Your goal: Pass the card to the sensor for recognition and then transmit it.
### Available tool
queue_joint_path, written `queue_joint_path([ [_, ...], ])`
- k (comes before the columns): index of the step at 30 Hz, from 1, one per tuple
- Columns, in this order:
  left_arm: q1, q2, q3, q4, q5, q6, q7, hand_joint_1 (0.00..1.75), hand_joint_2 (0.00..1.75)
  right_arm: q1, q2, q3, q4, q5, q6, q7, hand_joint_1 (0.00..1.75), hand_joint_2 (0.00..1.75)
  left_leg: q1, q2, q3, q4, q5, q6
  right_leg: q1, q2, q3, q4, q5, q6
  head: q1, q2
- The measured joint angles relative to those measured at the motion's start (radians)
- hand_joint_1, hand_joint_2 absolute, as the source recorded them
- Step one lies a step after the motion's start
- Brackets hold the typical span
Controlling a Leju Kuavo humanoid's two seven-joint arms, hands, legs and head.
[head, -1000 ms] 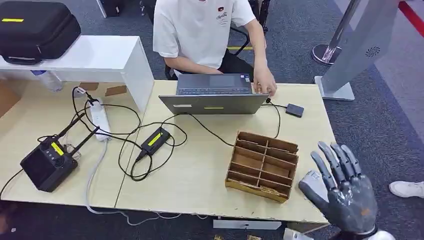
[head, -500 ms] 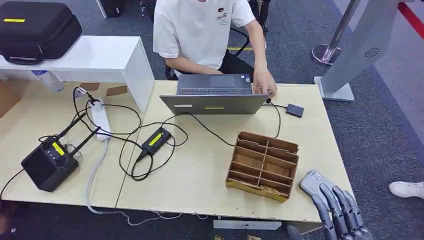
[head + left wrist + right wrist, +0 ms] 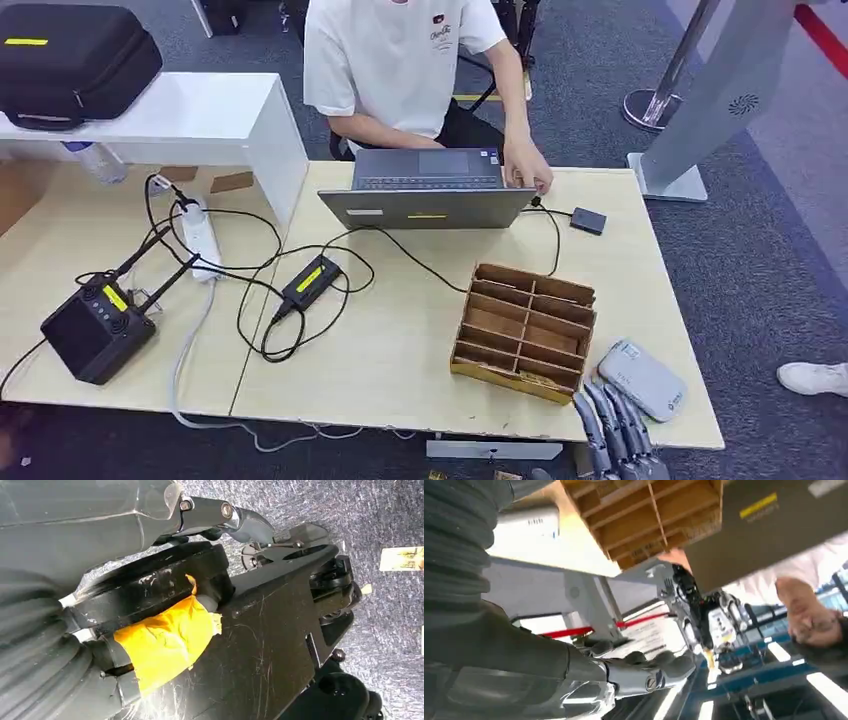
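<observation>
One grey device (image 3: 643,378) lies on the table (image 3: 400,350), just beside the empty, loosely spread right hand (image 3: 615,440)

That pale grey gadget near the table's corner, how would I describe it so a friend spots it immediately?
Start at the light wooden table, then find the brown divided wooden box. Just to its right lies the grey device, flat, rounded and plastic.
</observation>
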Motion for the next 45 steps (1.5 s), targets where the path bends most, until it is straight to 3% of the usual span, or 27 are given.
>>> queue_joint_path([
  [14, -0.003, 0.001, 0.0, 0.0, -0.017, -0.003, 0.011, 0.0, 1.75, -0.096, 0.064, 0.071, 0.188, 0.02, 0.0, -0.002, 0.0, 1.75, 0.0, 0.0, 0.0, 0.0, 0.0, 0.0, 0.0, 0.001, 0.0, 0.0, 0.0, 0.0, 0.0, 0.0],
  [20, -0.004, 0.001, 0.0, 0.0, -0.025, -0.006, 0.017, 0.0, 1.75, -0.128, 0.112, 0.065, 0.238, 0.058, 0.0, -0.033, 0.0, 1.75, 0.0, 0.0, 0.0, 0.0, 0.0, 0.0, 0.0, 0.001, 0.0, 0.0, 0.0, 0.0, 0.0, 0.0],
  [32, -0.008, 0.0, -0.001, 0.0, -0.032, -0.002, 0.029, 0.0, 1.75, -0.17, 0.225, -0.057, 0.314, 0.097, 0.0, -0.155, 0.0, 1.75, 0.0, 0.0, 0.0, 0.0, 0.0, 0.0, 0.0, 0.001, 0.0, 0.0, 0.0, 0.0, 0.0, 0.0],
  [45, -0.009, 0.0, -0.002, 0.0, -0.036, -0.002, 0.036, 0.0, 1.75, -0.207, 0.297, -0.18, 0.374, 0.114, 0.0, -0.2, 0.0, 1.75, 0.0, 0.0, 0.0, 0.0, 0.0, 0.0, 0.0, 0.001, 0.0, 0.0, 0.0, 0.0, -0.001, 0.0],
])
